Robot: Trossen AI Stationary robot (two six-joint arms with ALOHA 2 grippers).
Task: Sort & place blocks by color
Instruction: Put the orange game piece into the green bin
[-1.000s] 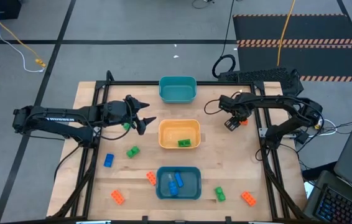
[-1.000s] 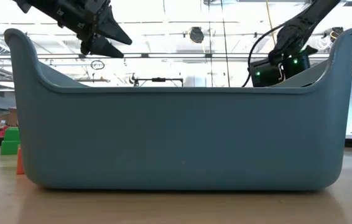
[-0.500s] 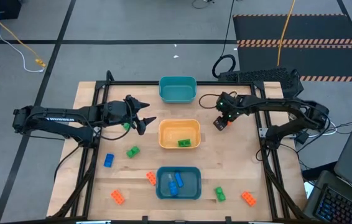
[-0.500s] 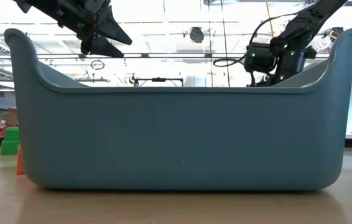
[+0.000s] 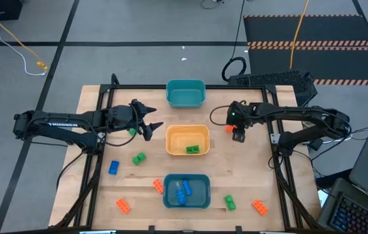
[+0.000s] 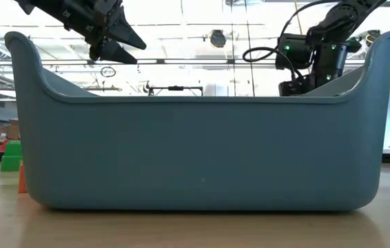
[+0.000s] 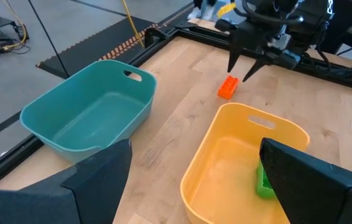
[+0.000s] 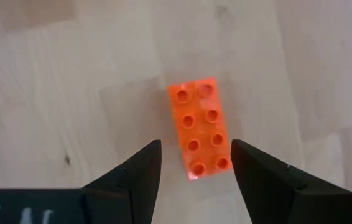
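An orange block lies studs up on the bare wood, right of the yellow-orange bin. My right gripper hangs above it, pointing steeply down. Its fingers are open and stand on either side of the block's near end without touching it. The left wrist view shows the same gripper above the same block. My left gripper hovers open to the left of the yellow-orange bin, with nothing in it. A green block lies in that bin, and blue blocks lie in the near blue-grey bin.
An empty teal bin stands at the far edge. Loose blocks lie on the wood: green, green, blue, orange, orange, green, orange. The blue-grey bin's wall fills the low view.
My right gripper has swung toward the table's left, risen a little, rolled at the wrist and tipped to point more steeply down. The orange block showed at its right side a second ago. It now lies nearer the yellow-orange bin.
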